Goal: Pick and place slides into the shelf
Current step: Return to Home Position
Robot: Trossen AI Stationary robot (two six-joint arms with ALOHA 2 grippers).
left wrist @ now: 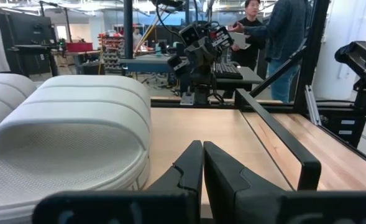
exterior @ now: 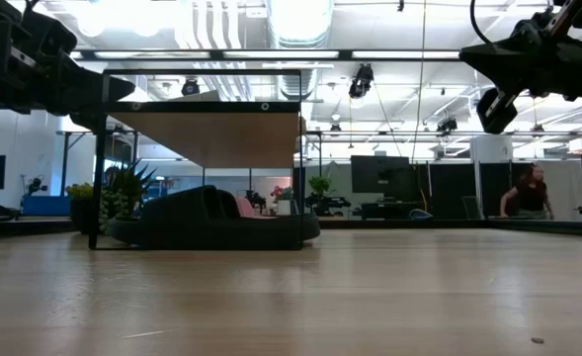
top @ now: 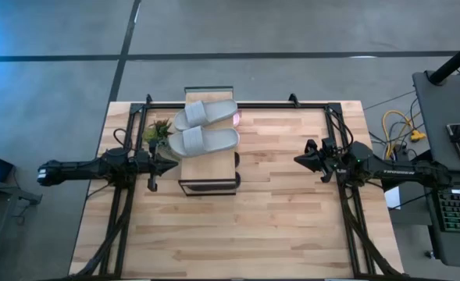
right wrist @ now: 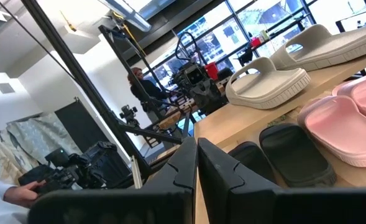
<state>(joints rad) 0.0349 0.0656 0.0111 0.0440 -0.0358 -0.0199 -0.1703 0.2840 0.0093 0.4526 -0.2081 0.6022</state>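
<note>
The shelf [top: 208, 164] stands at the table's back, left of the middle, a light plank top on a thin black frame. Two grey slides [top: 205, 127] lie sole-down on its top [left wrist: 195, 127], also seen in the right wrist view [right wrist: 266, 82]. Under the plank rest pink slides [right wrist: 350, 121] and black slides [right wrist: 291, 152], which show dark in the low view [exterior: 211, 220]. My left gripper [top: 172, 163] is shut at the shelf's left edge, level with the plank and beside the nearer grey slide [left wrist: 71, 140]. My right gripper [top: 297, 160] is shut, raised over the table to the right of the shelf.
A small potted plant [top: 158, 131] stands on the table by the shelf's left far corner. Bare wood [top: 237, 226] lies on the near side of the shelf and between the shelf and my right gripper. People stand beyond the table in the room.
</note>
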